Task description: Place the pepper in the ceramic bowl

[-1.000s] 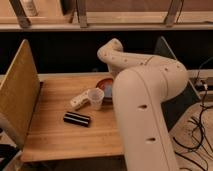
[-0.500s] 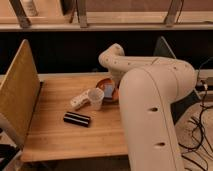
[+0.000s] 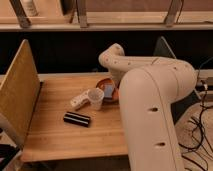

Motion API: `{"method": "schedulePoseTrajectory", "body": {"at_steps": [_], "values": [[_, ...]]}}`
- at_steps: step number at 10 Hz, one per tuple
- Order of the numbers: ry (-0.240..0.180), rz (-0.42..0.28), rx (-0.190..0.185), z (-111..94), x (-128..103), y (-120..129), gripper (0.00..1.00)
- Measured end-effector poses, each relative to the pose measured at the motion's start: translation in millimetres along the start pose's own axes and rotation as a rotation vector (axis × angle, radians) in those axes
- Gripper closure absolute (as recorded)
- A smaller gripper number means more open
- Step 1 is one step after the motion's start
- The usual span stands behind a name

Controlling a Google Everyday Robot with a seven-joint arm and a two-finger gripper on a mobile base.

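Apparently, pincer over ceramic bowl.

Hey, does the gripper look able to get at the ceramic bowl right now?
Probably yes. The arm bends over the ceramic bowl, so the gripper is likely there, though it is hidden behind the arm. The white cup stands just in front.

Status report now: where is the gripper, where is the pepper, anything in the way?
Gripper hidden behind arm, near ceramic bowl. Pepper not visible. White cup and black bar stand beside bowl.
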Motion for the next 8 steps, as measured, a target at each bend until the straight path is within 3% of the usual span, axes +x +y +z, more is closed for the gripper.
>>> {"method": "schedulePoseTrajectory", "body": {"at_steps": [1, 2, 8], "values": [[0.0, 0.0, 0.0, 0.0, 0.0, -0.1, 0.24], [0.0, 0.0, 0.0, 0.0, 0.1, -0.3, 0.21], [0.002, 0.001, 0.0, 0.5, 0.7, -0.9, 0.2]]}}
